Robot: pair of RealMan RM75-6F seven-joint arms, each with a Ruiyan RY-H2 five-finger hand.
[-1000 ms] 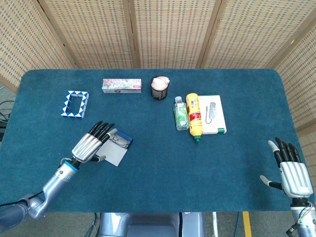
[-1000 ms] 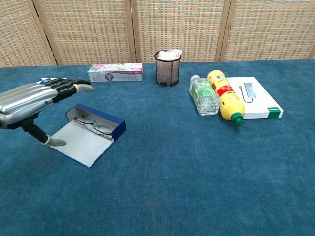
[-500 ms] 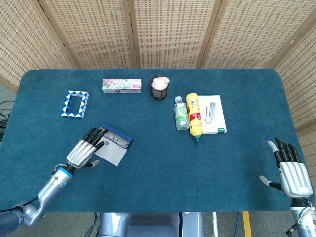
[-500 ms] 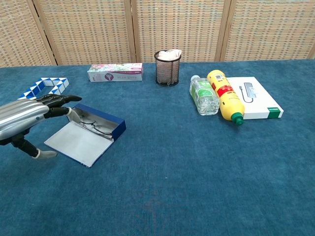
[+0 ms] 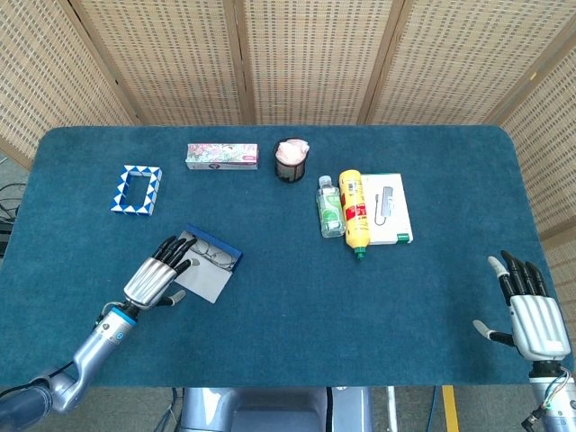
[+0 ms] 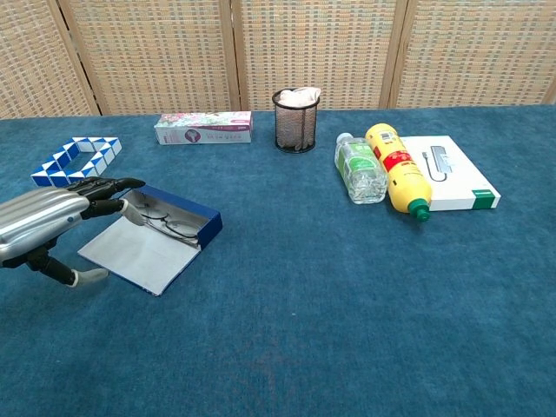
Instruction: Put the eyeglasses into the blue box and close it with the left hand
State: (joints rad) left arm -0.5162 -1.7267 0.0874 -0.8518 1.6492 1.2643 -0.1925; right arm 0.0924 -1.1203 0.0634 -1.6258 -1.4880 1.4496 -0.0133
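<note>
The blue box (image 6: 188,219) (image 5: 225,248) lies open on the table's left side, its pale lid (image 6: 139,254) (image 5: 204,283) folded flat toward the front. The eyeglasses (image 6: 168,225) (image 5: 212,257) rest inside the box. My left hand (image 6: 48,224) (image 5: 157,275) hovers at the lid's left edge, fingers spread and stretched toward the box, holding nothing. The thumb (image 6: 87,276) points down beside the lid. My right hand (image 5: 531,315) is open at the front right corner in the head view, far from the box; the chest view does not show it.
A blue-white snake puzzle (image 6: 74,157) lies behind the left hand. A floral carton (image 6: 203,128), a mesh cup (image 6: 295,120), a clear bottle (image 6: 361,170), a yellow bottle (image 6: 396,170) and a white box (image 6: 447,172) occupy the back and right.
My left hand has drawn back toward the front left and sunk lower and now sits at the lid's left edge. The right hand has not moved.
</note>
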